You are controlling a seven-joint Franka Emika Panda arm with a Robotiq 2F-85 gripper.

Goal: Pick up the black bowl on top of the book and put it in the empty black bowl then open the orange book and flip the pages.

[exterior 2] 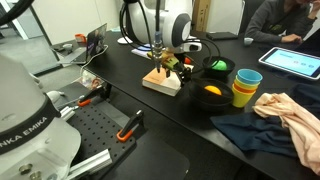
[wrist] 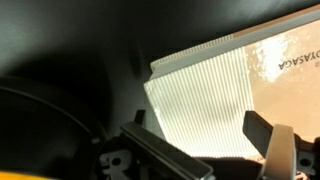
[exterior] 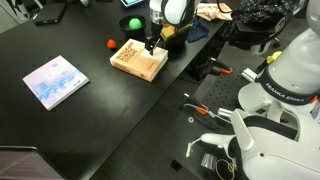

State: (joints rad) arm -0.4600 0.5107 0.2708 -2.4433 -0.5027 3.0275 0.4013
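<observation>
Since the black bowl [exterior 2: 208, 97] is off the orange book [exterior: 138, 60], my fingers [wrist: 266, 136] hang spread, empty, at its page edge to lift the cover.

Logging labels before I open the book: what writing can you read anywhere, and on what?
"FRANKA EMIKA": on the white robot arm casing, in both exterior views.
"AGASA...": tilted letters on the cover of the thick orange-tan book, wrist view; cut off by the frame edge, reading uncertain.
Thin pale blue-and-white book: any print too small to read.
</observation>
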